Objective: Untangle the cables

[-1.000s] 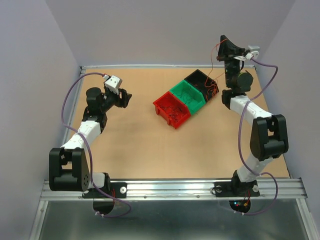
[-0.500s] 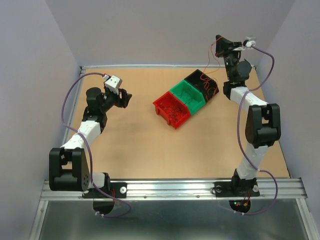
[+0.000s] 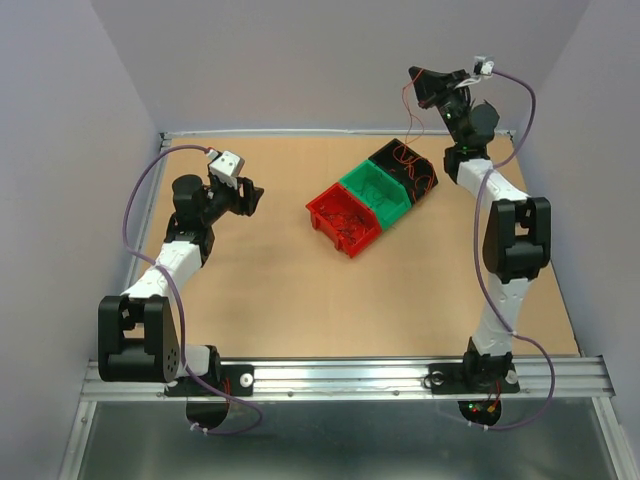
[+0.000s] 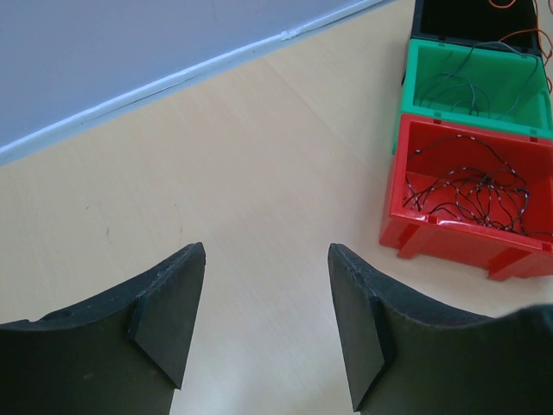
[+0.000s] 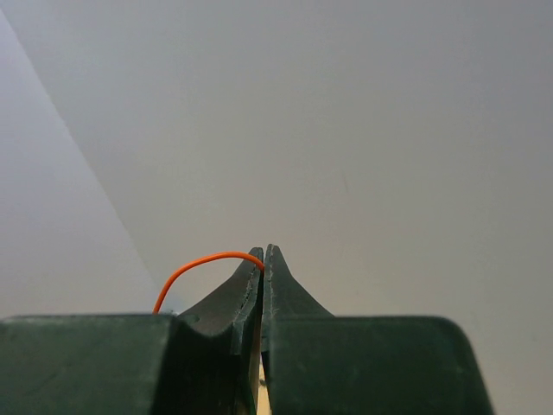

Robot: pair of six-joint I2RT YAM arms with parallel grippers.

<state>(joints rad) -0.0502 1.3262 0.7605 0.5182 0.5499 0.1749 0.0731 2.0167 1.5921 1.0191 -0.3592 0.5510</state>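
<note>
The cables are thin curly wires lying in three joined bins. Black ones [image 4: 471,186] fill the red bin [image 4: 467,246], a few dark ones [image 4: 471,82] lie in the green bin [image 4: 415,86], and orange-red ones [image 3: 418,172] lie in the black bin [image 3: 392,152]. My right gripper [image 3: 414,78] is raised high by the back wall, above the black bin. It is shut on one orange wire [image 5: 199,259], which hangs down [image 3: 406,105] towards that bin. My left gripper [image 4: 266,251] hovers open over bare table left of the bins, holding nothing.
The bins stand in a diagonal row at the back right of the wooden table [image 3: 280,280]. Grey walls close in the back and both sides. A white rail [image 4: 173,78] runs along the table's far edge.
My right arm has straightened and swung its gripper slightly down and to the left, carrying the orange wire along. The left arm has not moved.
</note>
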